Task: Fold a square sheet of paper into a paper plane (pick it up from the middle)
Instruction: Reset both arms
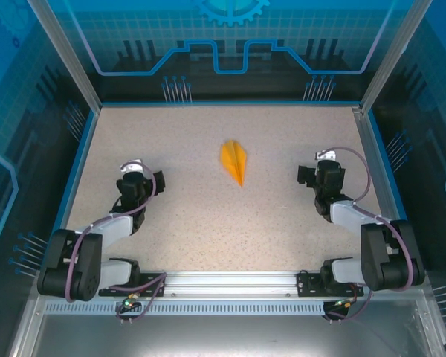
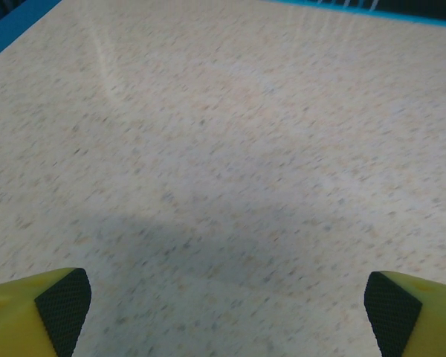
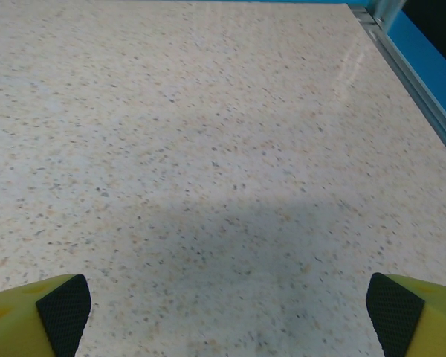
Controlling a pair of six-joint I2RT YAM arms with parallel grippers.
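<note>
The left arm [image 1: 111, 227] rises from its base at the near left corner, folds back at the elbow and reaches forward over the left part of the table [image 1: 208, 230]. The left gripper [image 1: 136, 172] is held above the surface and angled out across it. The right arm [image 1: 349, 212] mirrors this pose on the right side, with the right gripper [image 1: 325, 165] likewise off the surface. Both sets of fingers are spread wide with nothing between them. In each wrist view they sit at the two bottom corners as blunt yellow wedges faced with black, finely dimpled pads [image 2: 63, 306], and bare tabletop lies between them. The paper plane [image 1: 235, 161] lies flat on the table between the two grippers, well apart from both and a little farther from the bases than they are. It is a small, narrow, bright-orange dart with a crease down its middle and layered wings, and its sharp tip points toward the near edge. The tabletop is smooth, slightly glossy and beige with dark speckles. It has a blue border, and a ribbed metal rail [image 1: 230, 281] runs along its near edge.
</note>
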